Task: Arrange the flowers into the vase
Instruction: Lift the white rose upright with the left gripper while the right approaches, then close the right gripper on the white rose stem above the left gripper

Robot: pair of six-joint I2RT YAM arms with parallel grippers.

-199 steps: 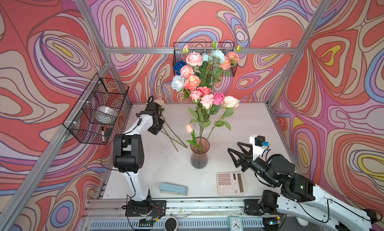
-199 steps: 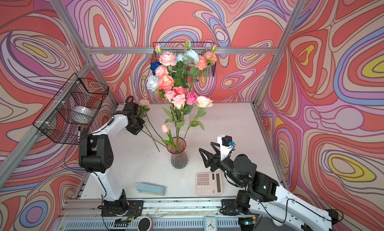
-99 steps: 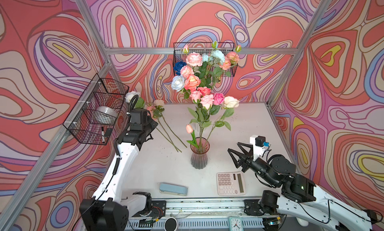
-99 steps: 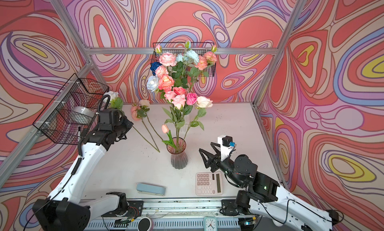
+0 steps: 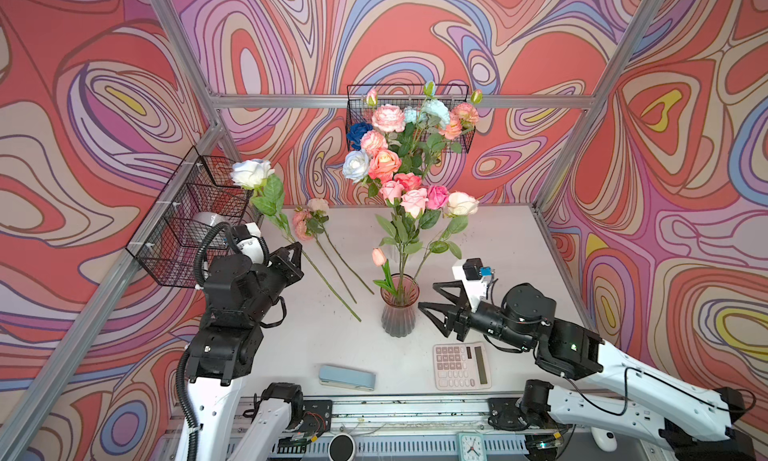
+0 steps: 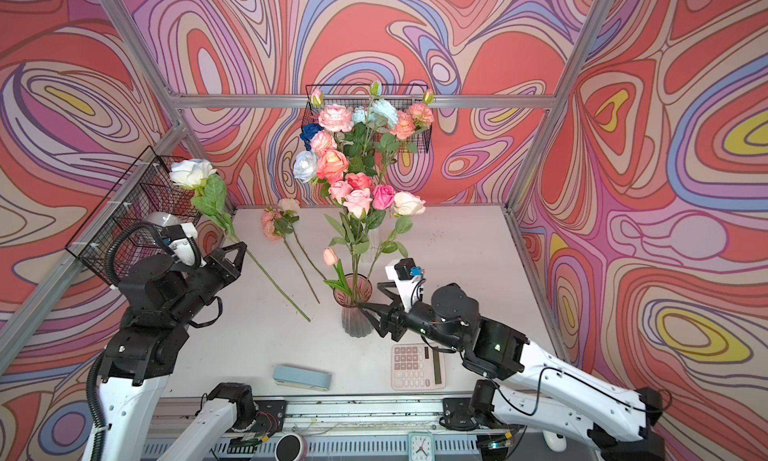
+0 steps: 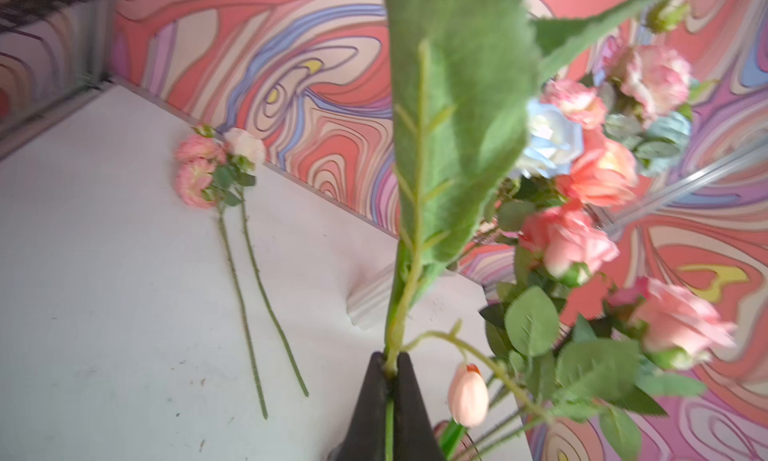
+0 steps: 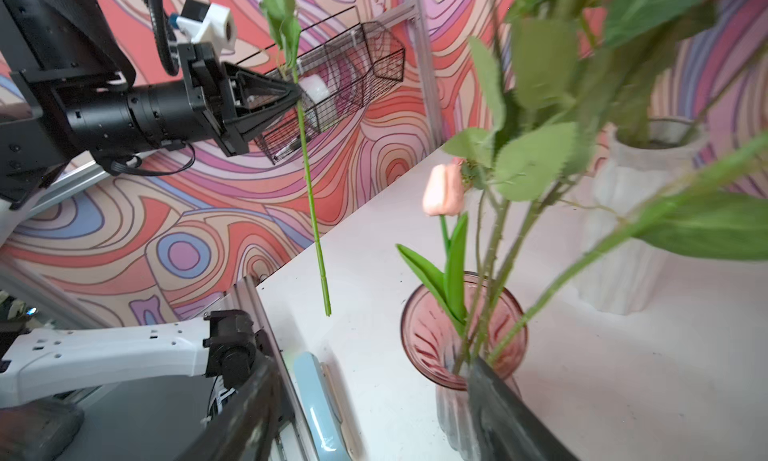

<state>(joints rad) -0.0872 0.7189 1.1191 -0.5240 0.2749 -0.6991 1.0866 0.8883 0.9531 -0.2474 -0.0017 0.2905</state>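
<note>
My left gripper is shut on the green stem of a white rose. It holds the rose in the air at the left, head up and stem end hanging free above the table. The pink glass vase stands mid-table with a peach tulip, pink roses and a cream rose in it. Two more flowers lie on the table behind. My right gripper is open just right of the vase, its fingers in the air higher than the vase.
A white vase with taller flowers stands behind the pink one. A calculator and a pale blue case lie near the front edge. Wire baskets hang on the left wall and the back wall.
My left arm has lifted the white rose off the back of the table and swung it up and forward to the left. The right arm has moved in toward the vase.
</note>
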